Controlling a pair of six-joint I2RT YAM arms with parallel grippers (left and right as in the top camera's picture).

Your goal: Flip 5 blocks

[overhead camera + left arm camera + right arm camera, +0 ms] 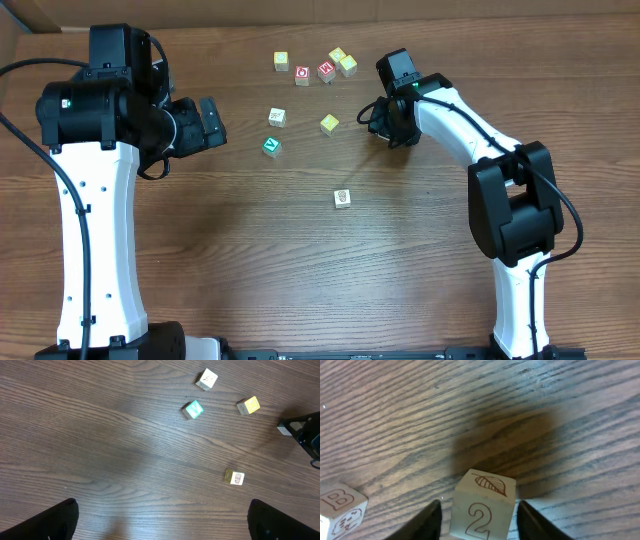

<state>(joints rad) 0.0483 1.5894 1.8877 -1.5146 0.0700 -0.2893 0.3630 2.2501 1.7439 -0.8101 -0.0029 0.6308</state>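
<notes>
Several small wooden blocks lie on the table: a pale yellow block (329,124), a cream block (277,117), a green-faced block (271,146) and a cream block (343,198) alone nearer the front. In the right wrist view a cream block (482,505) printed with a 2 and a leaf sits between my right gripper's fingers (427,522), with a thin gap on each side. My right gripper (383,115) hides that block from overhead. My left gripper (210,122) hangs wide open over bare wood, left of the blocks.
At the back lies a cluster: two red-faced cubes (302,75) (326,71), a yellow cube (281,61) and two pale ones (343,61). A cube printed with a B (340,505) lies just left of my right gripper.
</notes>
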